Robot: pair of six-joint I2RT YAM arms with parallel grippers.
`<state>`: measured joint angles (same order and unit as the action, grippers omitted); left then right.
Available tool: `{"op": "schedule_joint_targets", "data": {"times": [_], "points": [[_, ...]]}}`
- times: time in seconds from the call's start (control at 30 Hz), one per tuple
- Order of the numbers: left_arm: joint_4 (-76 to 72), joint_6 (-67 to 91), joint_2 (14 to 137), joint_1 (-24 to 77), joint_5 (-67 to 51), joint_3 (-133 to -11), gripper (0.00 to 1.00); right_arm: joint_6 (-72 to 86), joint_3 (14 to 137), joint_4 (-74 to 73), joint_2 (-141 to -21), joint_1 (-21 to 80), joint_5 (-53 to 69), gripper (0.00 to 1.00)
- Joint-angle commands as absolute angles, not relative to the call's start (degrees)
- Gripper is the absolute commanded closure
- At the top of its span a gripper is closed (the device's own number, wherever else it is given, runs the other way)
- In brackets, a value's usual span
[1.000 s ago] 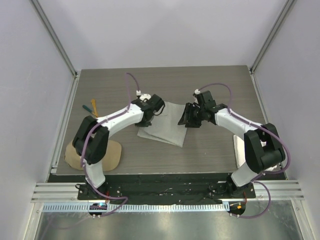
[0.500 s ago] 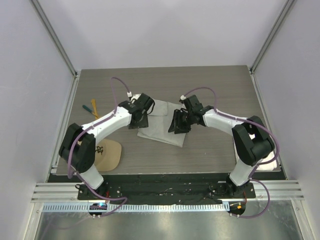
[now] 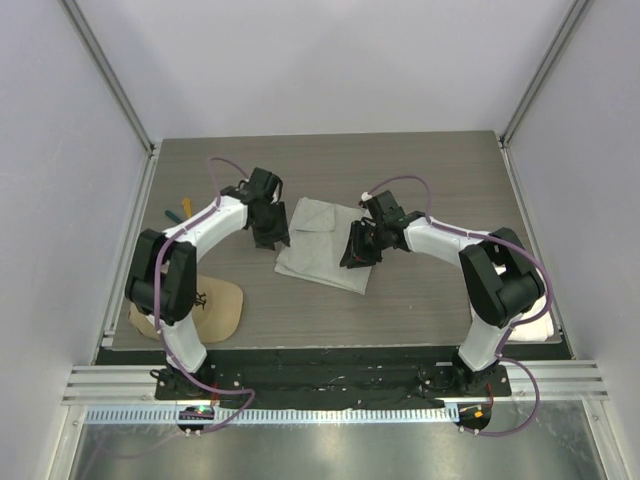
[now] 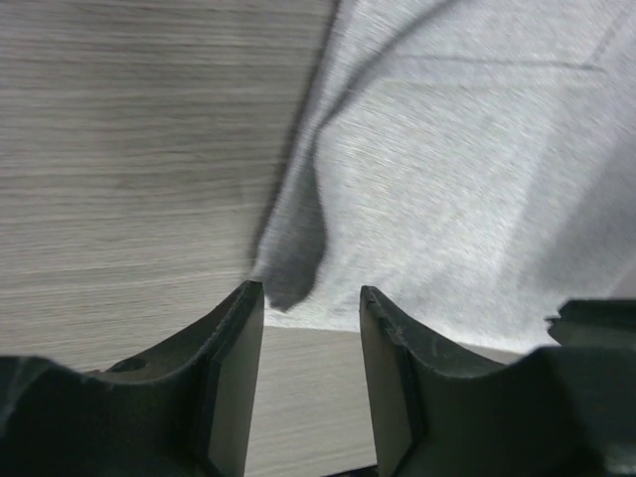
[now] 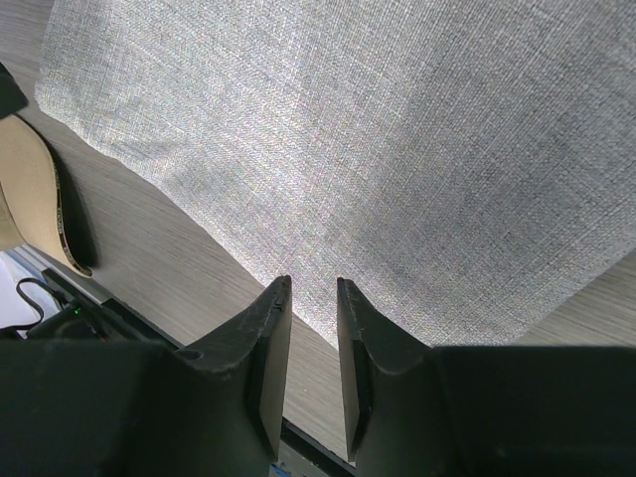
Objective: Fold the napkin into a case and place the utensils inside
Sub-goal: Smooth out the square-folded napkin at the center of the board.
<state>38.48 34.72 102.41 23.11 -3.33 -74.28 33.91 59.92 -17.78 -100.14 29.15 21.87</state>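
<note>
- Our left gripper (image 4: 311, 290) hangs with its jaws apart and empty; the napkin (image 4: 447, 179) lies on the table (image 4: 119, 149), one corner just ahead of the fingertips.
- Our right gripper (image 5: 313, 283) hovers over the napkin's opposite edge, jaws narrowly parted, gripping nothing.
- We judge the cloth thin, light and limp, so we pinch a corner or edge low; it will likely sag and slide.
</note>
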Motion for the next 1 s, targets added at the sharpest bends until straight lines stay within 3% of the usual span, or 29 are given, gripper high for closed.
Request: {"op": "schedule_joint_targets", "data": {"times": [0.0,0.3,0.43,0.53,0.97], "points": [[36.65,31.29,102.04,23.03,-11.42,-74.27,0.55,33.4,61.26,-16.7,-99.23,29.09,22.32,0.69],[38.67,28.48,102.92,22.94,-10.37,-73.12,0.53,33.57,61.61,-16.7,-98.61,29.18,22.41,0.71],[39.2,28.56,104.06,22.94,-11.78,-74.7,0.6,33.84,61.44,-16.7,-98.0,29.09,22.41,0.71],[39.99,28.21,103.89,22.94,-8.71,-74.88,0.52,33.75,61.17,-16.7,-97.56,29.09,22.24,0.71],[41.14,26.8,107.14,22.94,-9.49,-76.73,0.51,34.19,60.56,-15.73,-97.56,29.09,23.03,0.71]]}}
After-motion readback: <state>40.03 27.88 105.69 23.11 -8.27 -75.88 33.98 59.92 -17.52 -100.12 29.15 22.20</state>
